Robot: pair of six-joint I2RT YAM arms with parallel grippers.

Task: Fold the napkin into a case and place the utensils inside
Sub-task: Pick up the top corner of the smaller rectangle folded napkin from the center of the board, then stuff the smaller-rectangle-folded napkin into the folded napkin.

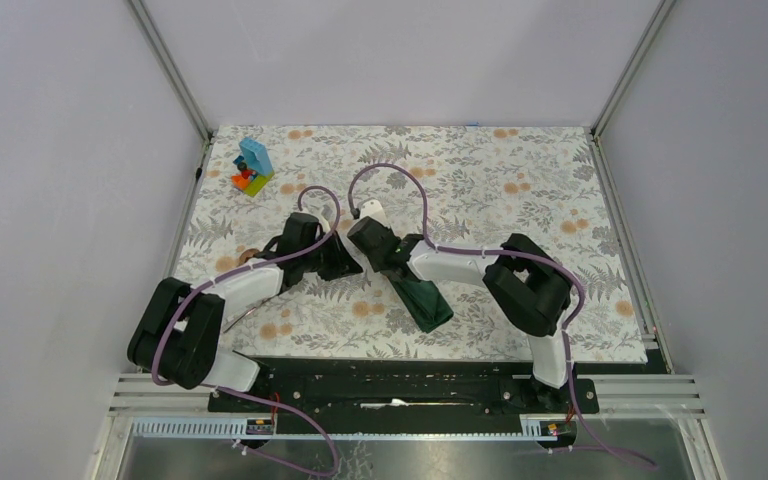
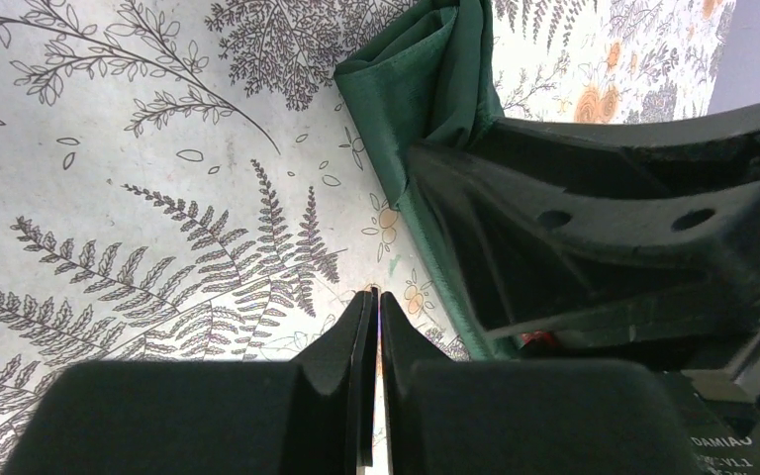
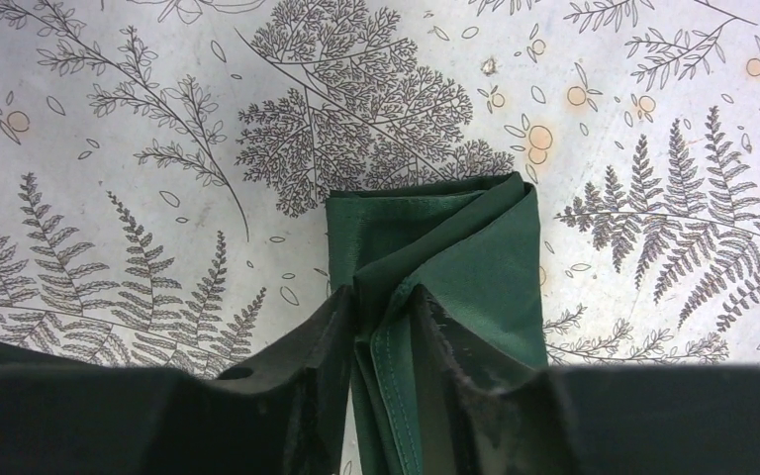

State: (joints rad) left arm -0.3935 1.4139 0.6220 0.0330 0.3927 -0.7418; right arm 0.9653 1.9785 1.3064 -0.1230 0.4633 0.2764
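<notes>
The bench [image 1: 520,180], under its floral covering, carries everything, and both arms reach in over its middle. The right arm [image 1: 465,262] bends inward from the right and the left arm [image 1: 250,285] from the left, so the two wrists meet near the cloth.

The napkin [image 1: 426,300] lies just right of centre, already folded to a narrow dark green oblong, angled toward the near edge. One short end shows loose layers, probably the mouth through which the cutlery is meant to go.

The right end effector [image 3: 381,332] sits on that cloth, its jaws partly apart with a hemmed fold between them. It looks placed to lift or spread a layer, but whether it truly grips cannot be told.

The left end effector [image 2: 376,302] has its jaws pressed together on nothing, low over bare covering just beside the napkin's long edge, seemingly waiting.

A toy block stack [image 1: 252,168] stands well apart at the far left. The utensils are not clearly in view.
</notes>
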